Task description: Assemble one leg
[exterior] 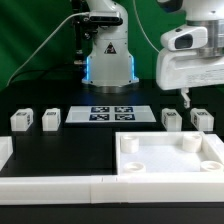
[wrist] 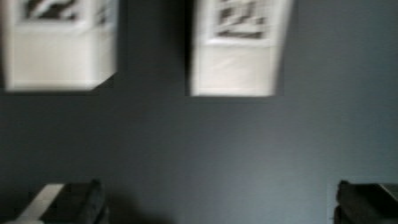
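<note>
**four stubby white legs on a matte black table, fingers wide open above them**

so all four legs are sitting loose in a row on the black table [exterior: 60, 150], none of them held. the outer left leg [exterior: 20, 121] and inner left leg [exterior: 49, 119] are on the exterior view's left. the inner right leg [exterior: 171, 118] and outer right leg [exterior: 201, 119] are on its right. each one is a chunky white plastic block with squared edges and a black-and-white square marker on one face.

the thin flat marker board [exterior: 112, 114] lies between the two pairs. nearer the camera on the right is the tray-like piece [exterior: 160, 170], smooth white plastic with a raised rim and round corner sockets. a white l-shaped barrier [exterior: 50, 188] runs along the near left.

the fingers [exterior: 186, 98] hang above the right pair, touching nothing. in the wrist view the dark fingers [wrist: 71, 203] are spread far apart with only bare matte table between them. beyond them, a bit blurry, one leg [wrist: 57, 45] stands beside a second leg [wrist: 237, 45], close but apart.
</note>
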